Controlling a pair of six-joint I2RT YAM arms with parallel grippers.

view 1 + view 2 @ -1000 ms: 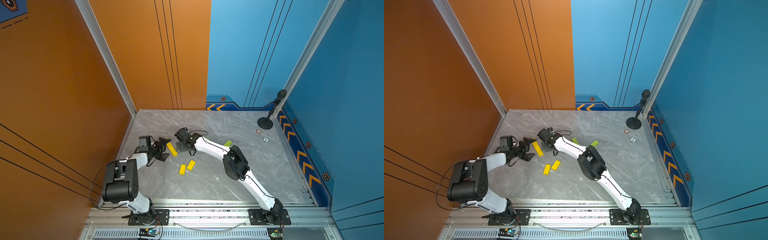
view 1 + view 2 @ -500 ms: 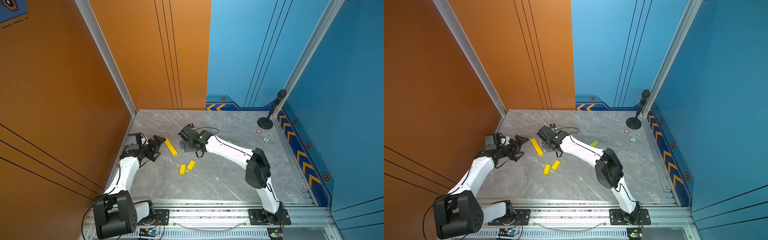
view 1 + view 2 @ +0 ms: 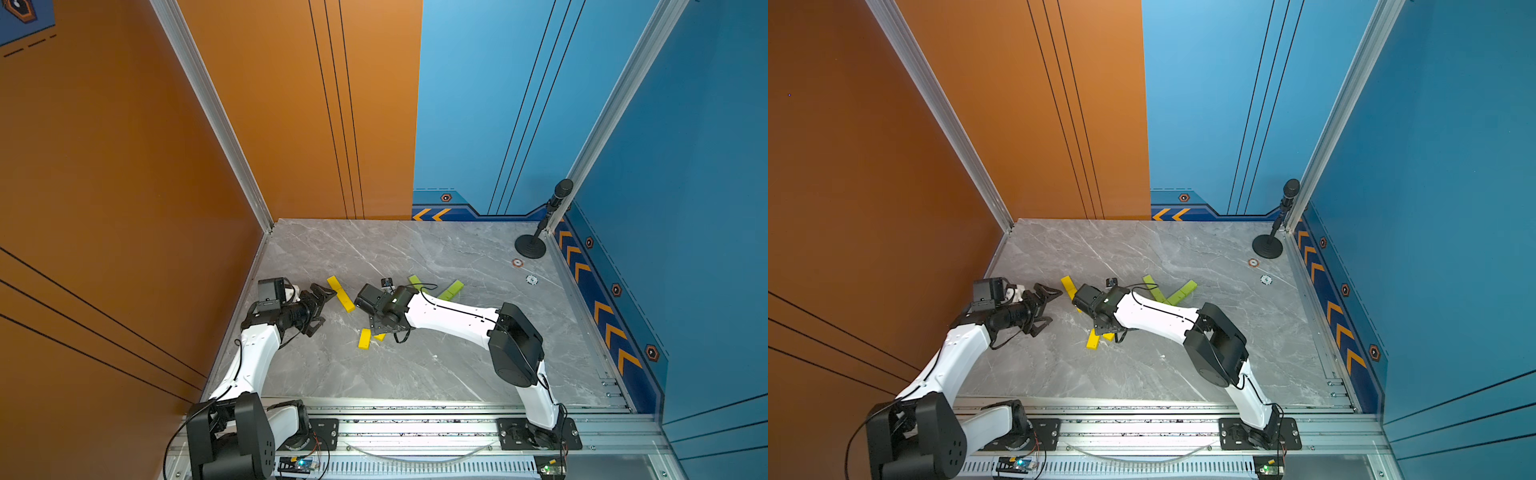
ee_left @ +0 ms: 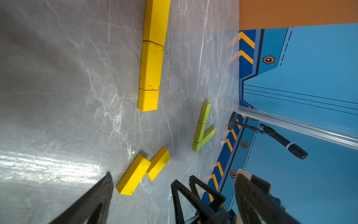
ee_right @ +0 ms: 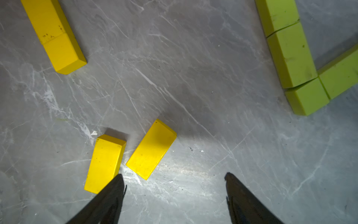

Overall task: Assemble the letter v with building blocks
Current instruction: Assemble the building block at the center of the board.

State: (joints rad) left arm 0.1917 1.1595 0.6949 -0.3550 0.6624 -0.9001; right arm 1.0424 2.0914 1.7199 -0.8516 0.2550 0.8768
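Right wrist view: the right gripper [image 5: 173,174] has swung from the row of three yellow blocks [image 4: 151,66] to the two loose yellow rectangular bricks [image 5: 151,149] on the grey marbled tabletop [image 5: 213,97], jaws apart and empty. The left gripper [image 3: 324,308], wide open, has withdrawn. Probably next: the yellow V's second stroke.

The left arm [image 3: 253,357] rises from its base and bends forward at the elbow, wrist roughly level; the left gripper [image 3: 322,310] lies sideways with its jaws spread wide. The right arm [image 3: 453,320] folds at a raised elbow and reaches across toward the left; its wrist tips down; the right gripper [image 5: 173,175] points downward, jaws apart.
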